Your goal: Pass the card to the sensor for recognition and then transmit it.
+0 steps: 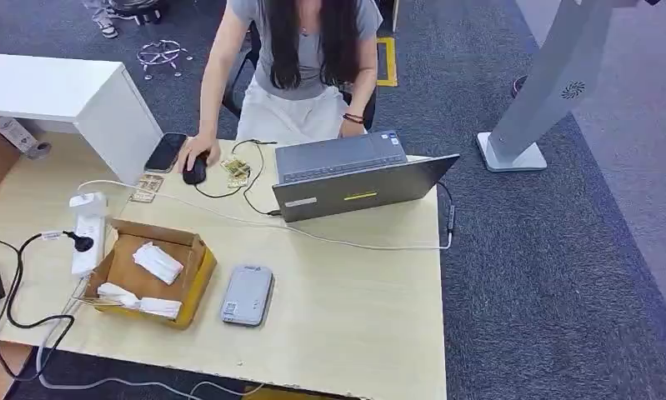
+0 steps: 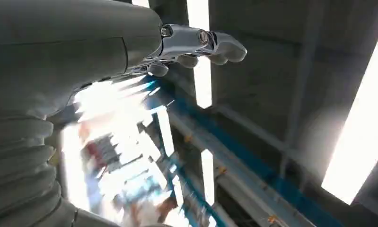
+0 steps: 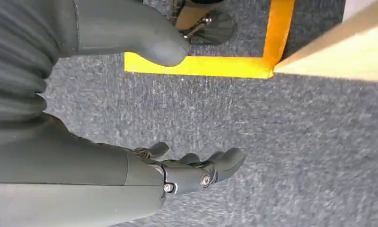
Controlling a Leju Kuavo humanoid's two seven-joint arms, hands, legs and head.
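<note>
An open cardboard box [image 1: 197, 265] sits at the table's front left, with white flat pieces in it, one [image 1: 157, 262] in the middle and another [image 1: 139, 302] along the near side. Whether they are cards I cannot tell. Just right of the box a grey flat sensor device [image 1: 247, 295] lies on the table. In the left wrist view my left hand [image 2: 187, 43] is raised against a ceiling with strip lights, its fingers loosely curved and holding nothing. My right hand [image 3: 189, 171] hangs over grey carpet, thumb and fingers apart, with nothing in it.
A person sits behind the table with a hand on a black mouse [image 1: 195, 171], beside a phone [image 1: 165, 152] and an open grey laptop [image 1: 354, 177]. A white power strip [image 1: 88, 233] and cables lie left. A white cabinet [image 1: 71, 96] stands far left, a grey stand [image 1: 533, 108] right.
</note>
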